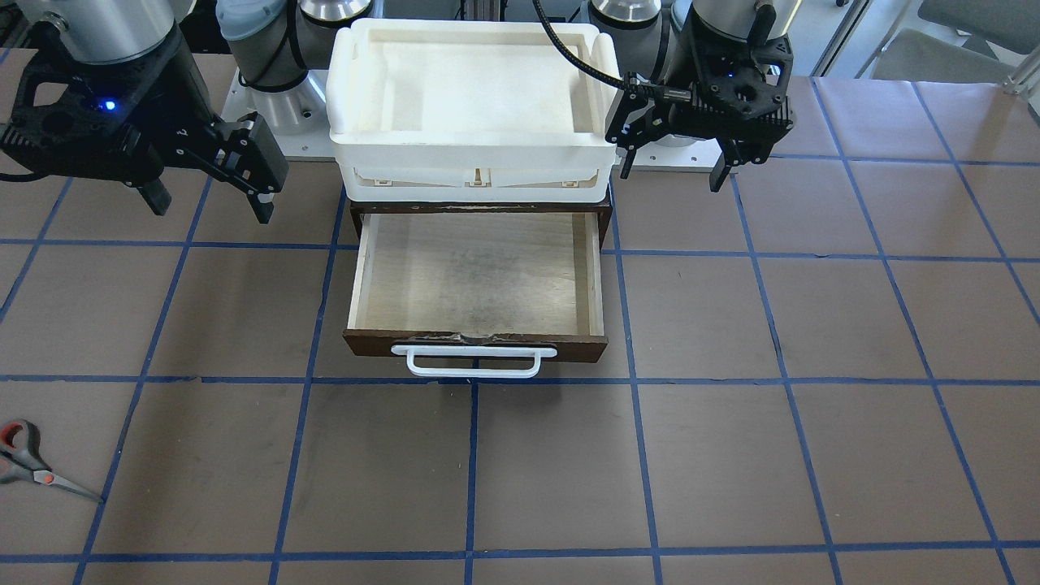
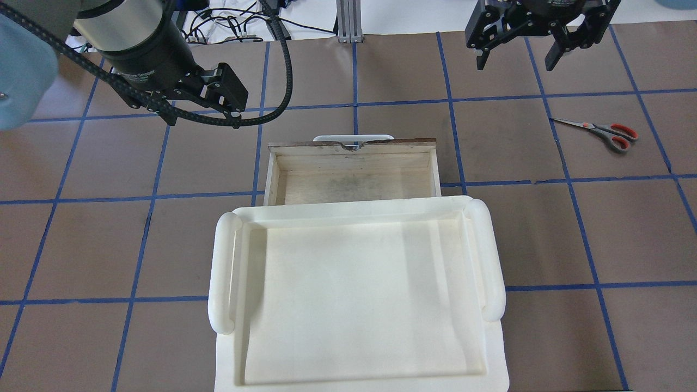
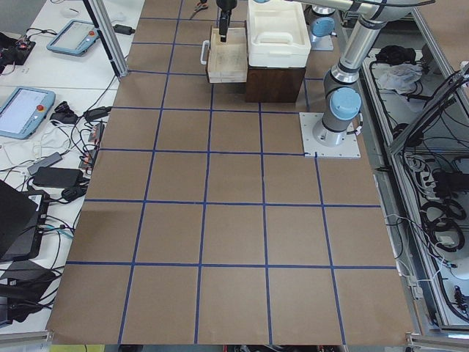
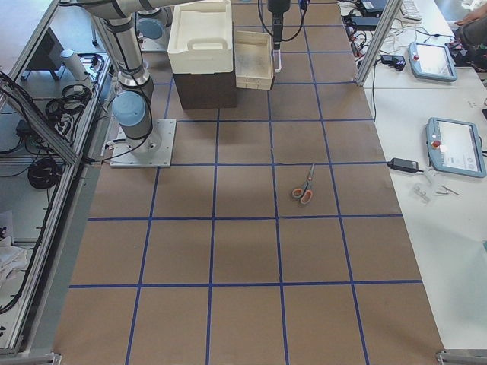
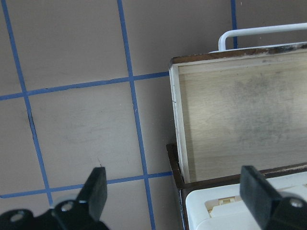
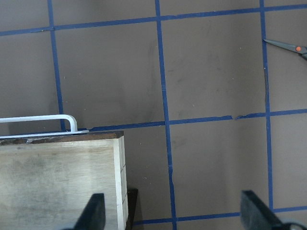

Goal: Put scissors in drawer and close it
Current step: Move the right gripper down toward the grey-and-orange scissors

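The scissors (image 1: 32, 467) lie flat on the brown table, far out on my right side, blades closed; they also show in the overhead view (image 2: 604, 130), the exterior right view (image 4: 304, 186) and at the right wrist view's edge (image 6: 288, 46). The drawer (image 1: 569, 348) is pulled open and empty, its white loop handle (image 1: 474, 361) facing away from me. My right gripper (image 2: 517, 61) is open and empty, hovering between the drawer and the scissors. My left gripper (image 2: 202, 117) is open and empty, hovering over the table beside the drawer's left side (image 5: 175, 143).
A white plastic tray (image 2: 223, 272) sits on top of the dark cabinet that holds the drawer. Blue tape lines grid the brown table. The right arm's base plate (image 4: 141, 144) is bolted beside the cabinet. Tablets and cables lie on side tables beyond the table edge.
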Motion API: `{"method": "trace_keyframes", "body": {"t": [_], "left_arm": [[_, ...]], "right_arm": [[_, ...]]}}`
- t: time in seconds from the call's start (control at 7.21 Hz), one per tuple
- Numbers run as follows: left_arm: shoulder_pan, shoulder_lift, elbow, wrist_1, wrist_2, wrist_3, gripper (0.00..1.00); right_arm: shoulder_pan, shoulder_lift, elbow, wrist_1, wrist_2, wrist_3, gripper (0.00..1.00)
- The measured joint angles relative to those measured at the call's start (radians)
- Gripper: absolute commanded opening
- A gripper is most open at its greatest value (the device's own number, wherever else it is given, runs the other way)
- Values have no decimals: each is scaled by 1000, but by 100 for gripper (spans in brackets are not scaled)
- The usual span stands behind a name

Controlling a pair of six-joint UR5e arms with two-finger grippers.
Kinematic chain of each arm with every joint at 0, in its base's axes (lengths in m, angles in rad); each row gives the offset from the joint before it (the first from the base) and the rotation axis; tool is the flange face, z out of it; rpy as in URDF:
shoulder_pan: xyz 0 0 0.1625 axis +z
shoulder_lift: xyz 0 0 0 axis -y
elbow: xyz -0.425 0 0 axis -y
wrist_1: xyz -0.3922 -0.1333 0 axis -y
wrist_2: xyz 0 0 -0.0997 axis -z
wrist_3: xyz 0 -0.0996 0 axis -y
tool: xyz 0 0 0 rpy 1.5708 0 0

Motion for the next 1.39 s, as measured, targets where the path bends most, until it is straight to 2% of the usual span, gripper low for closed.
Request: {"method": "trace_keyframes", "body": {"t": [0.69, 0.97, 1.11, 1.25, 1.39], "left_arm": [[0, 7, -6, 1, -1, 2, 100], [0, 8, -11, 6, -1, 0, 100], [0, 8, -12, 11, -1, 0, 100], [0, 8, -13, 14, -1, 0, 100], [0, 9, -14, 15, -1, 0, 100]], "right_arm": [[-16, -10, 25, -2, 26, -80, 100], [-93, -10, 44, -3, 29, -341, 100], [-170, -10, 69, -12, 29, -546, 99], [-259, -4, 106, -60, 29, -760, 99], [-349, 13, 165, -171, 29, -960, 98]]}}
